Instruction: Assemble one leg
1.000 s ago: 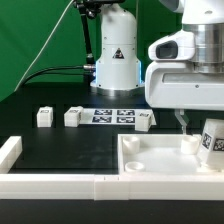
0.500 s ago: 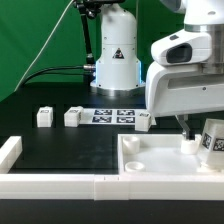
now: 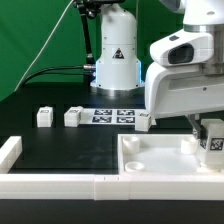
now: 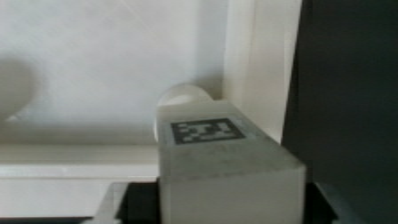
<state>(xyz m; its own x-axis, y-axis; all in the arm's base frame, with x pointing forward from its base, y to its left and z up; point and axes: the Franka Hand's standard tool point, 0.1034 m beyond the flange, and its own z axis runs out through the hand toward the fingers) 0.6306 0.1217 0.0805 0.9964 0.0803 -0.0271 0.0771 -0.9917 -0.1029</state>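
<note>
My gripper (image 3: 207, 129) is shut on a leg (image 3: 213, 142), a small white block with a black-and-white tag, and holds it roughly upright at the right near corner of the white square tray (image 3: 150, 168). In the wrist view the leg (image 4: 222, 155) fills the middle between the dark fingers (image 4: 329, 205), its tip over the tray's corner by the rim (image 4: 267, 60). Three more legs lie on the black table: two at the exterior view's left (image 3: 44, 116) (image 3: 73, 117) and one by the arm (image 3: 146, 121).
The marker board (image 3: 112, 116) lies behind the legs, in front of the robot base (image 3: 116, 60). White border rails run along the front (image 3: 60, 186) with a short upright piece at the exterior view's left (image 3: 9, 150).
The leg has swung from a tilt to nearly upright. The loose legs have not moved.
</note>
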